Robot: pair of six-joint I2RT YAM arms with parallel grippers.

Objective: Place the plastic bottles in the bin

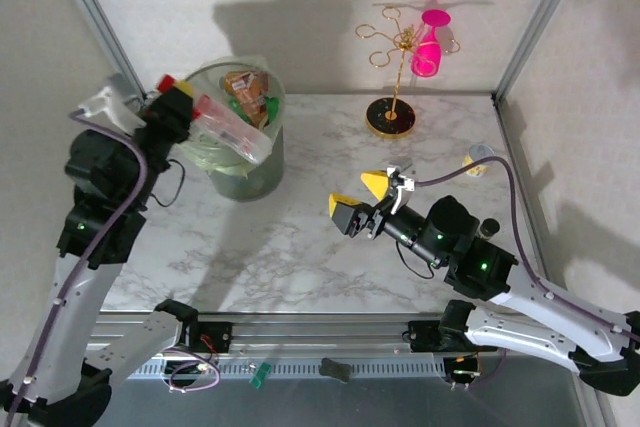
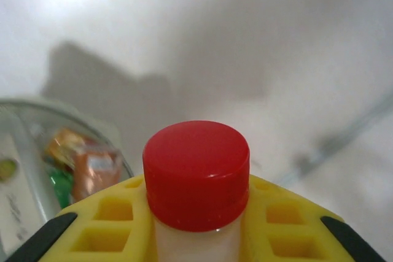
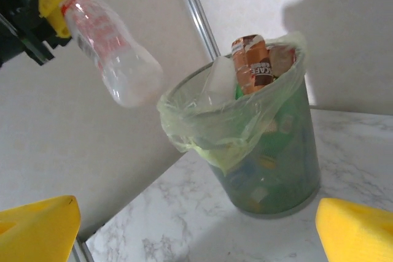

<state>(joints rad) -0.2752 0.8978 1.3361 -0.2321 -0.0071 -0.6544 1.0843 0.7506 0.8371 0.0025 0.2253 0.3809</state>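
The left end effector [image 1: 176,97] is clamped on the neck of a clear bottle [image 1: 235,129], its yellow fingers [image 2: 116,216] pressed to either side just below the red cap [image 2: 196,173]. The bottle tilts away from the grip, cap to the left and base to the right. From the top view it hangs over the near-left part of the mouth of the bin [image 1: 250,177]. From the right wrist view, the bottle [image 3: 113,53] is in the air, higher than the rim and not touching it.

The bin [image 3: 288,151] stands on the far left of the marble table [image 1: 300,247], pale green with a thin bag liner folded over its rim. A brown labelled bottle [image 3: 252,59] sticks up among other items already inside.

The right end effector [image 1: 358,193] hovers over the middle of the table, jaws spread wide and holding nothing, pointed toward the bin.

At the far side, right of the bin, a gold wire stand [image 1: 392,112] carries a pink vessel [image 1: 430,42]. A small pale object [image 1: 478,159] sits near the right post, too small to identify.
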